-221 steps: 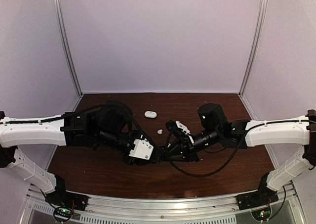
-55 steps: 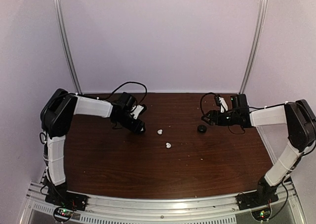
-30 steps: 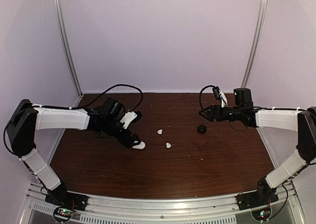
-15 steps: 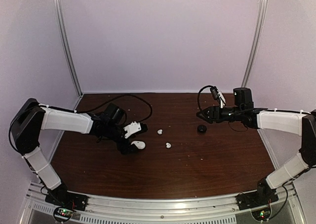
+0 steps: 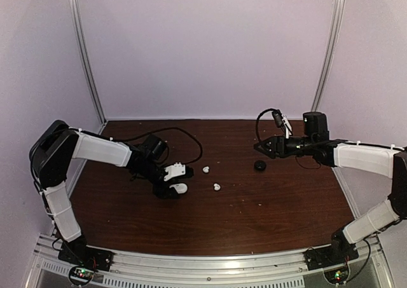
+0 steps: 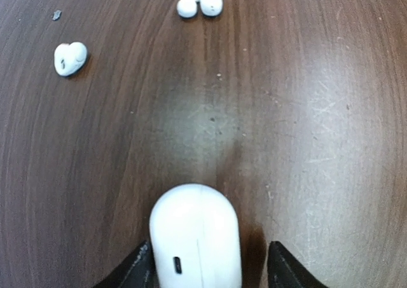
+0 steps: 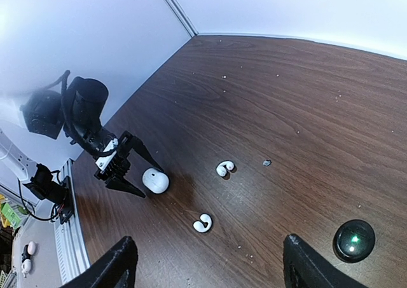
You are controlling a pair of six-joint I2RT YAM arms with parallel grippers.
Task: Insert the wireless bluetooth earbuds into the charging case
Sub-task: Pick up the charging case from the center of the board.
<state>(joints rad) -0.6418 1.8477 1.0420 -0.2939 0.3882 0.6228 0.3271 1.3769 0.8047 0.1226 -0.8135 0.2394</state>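
A dark wooden table, seen from above. The landmark is a white oval case, left of centre. The left gripper straddles the case with its jaws partly open. One finger is at the case's side and the other stands off, so there is no firm hold. Right of the case lie two white earbuds, neither inside it. Farther right of the case sits a black round puck. Farthest right of the case is the right gripper, jaws wide and holding nothing. An off-centre squeeze could make the smooth case skid or twist free. Its lid looks shut, which would block the buds.
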